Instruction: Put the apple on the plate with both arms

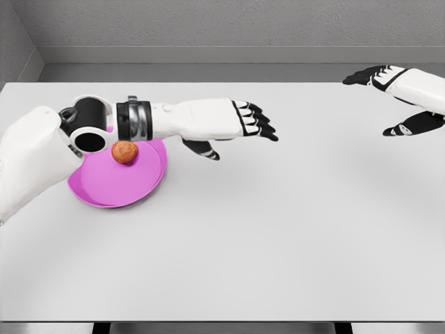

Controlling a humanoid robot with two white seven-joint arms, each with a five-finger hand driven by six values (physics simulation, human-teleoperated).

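Resting on the plate (115,188), the apple (124,152) is sitting near the plate's far rim, just under the left forearm. You are seeing a small orange-brown fruit on a magenta dish, and the dish is lying on the table (278,236) toward its left side.

Your left arm is coming in from the lower left and reaching across above the plate, its wrist passing over the dish's far edge. The left hand (233,125) is extending past the plate to the right, fingers stretched out flat and thumb hanging below; it is holding nothing. The apple is lying clear of those fingers, well back toward the wrist, though you cannot tell whether the forearm is touching it or only passing over it.

Your right hand (400,101) is showing at the upper right edge, well apart from the plate and the apple. Its fingers are spread loosely, pointing left, with the thumb lower down, and it is gripping nothing. It is hovering over the table's far right corner.
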